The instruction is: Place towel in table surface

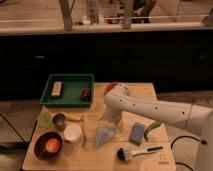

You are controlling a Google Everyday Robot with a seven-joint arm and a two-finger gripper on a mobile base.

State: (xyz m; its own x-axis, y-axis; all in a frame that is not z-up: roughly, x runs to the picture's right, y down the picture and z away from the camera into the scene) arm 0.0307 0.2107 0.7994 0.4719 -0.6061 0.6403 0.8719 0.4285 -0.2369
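The arm (150, 107) is a smooth white shell made of thick, rounded tube sections, widest at the right edge of the view and narrower toward its end. A red-orange patch (111, 86) marks the top of the rounded joint. A thin dark cable (186, 141) curves below the thick section. The pale gripper (111, 123) sits at the arm's narrow end, just above the towel (103, 136), over the middle of the table (145, 91).

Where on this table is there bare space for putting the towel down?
Bare wood lies along the front edge, between the dark bowl and the brush, and in the back right corner of the table behind the arm. The left side is crowded with cups and a banana. The gripper hangs mid-table over the towel, beside the sponge.
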